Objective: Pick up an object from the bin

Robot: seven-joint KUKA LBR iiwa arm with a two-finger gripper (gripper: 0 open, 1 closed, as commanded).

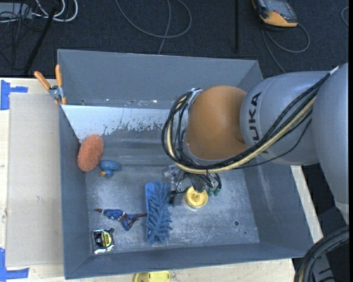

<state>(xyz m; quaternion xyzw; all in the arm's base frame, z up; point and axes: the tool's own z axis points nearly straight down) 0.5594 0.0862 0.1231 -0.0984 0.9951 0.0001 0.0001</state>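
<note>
In the camera view, the grey metal bin (153,78) holds a few loose things spread over its floor. The arm comes in from the right. Its rounded orange wrist cover (215,122) is ringed by black and yellow cables (173,131), and below them the end effector (191,187) hangs low over the middle of the bin floor. Most of it is hidden under the cover and cables, so I cannot tell whether it is open or closed, or whether it grips anything.

A small round yellow disc (195,198) lies on the floor right at the end effector's tip, on the side nearer the front wall. Its upper edge is overlapped by the dark parts of the tool, and I cannot tell whether they touch. Just left of the disc lies a long blue bristle brush (157,213), running lengthwise toward the front wall with its upper end close beside the end effector.

The other things lie well apart from the end effector, to the left. An orange-brown oval sponge (90,153) rests against the left wall, with a small blue object (109,167) just beside it. A small blue and dark tool (120,217) lies left of the brush. A yellow and black tape measure (102,240) sits near the front left corner.
</note>
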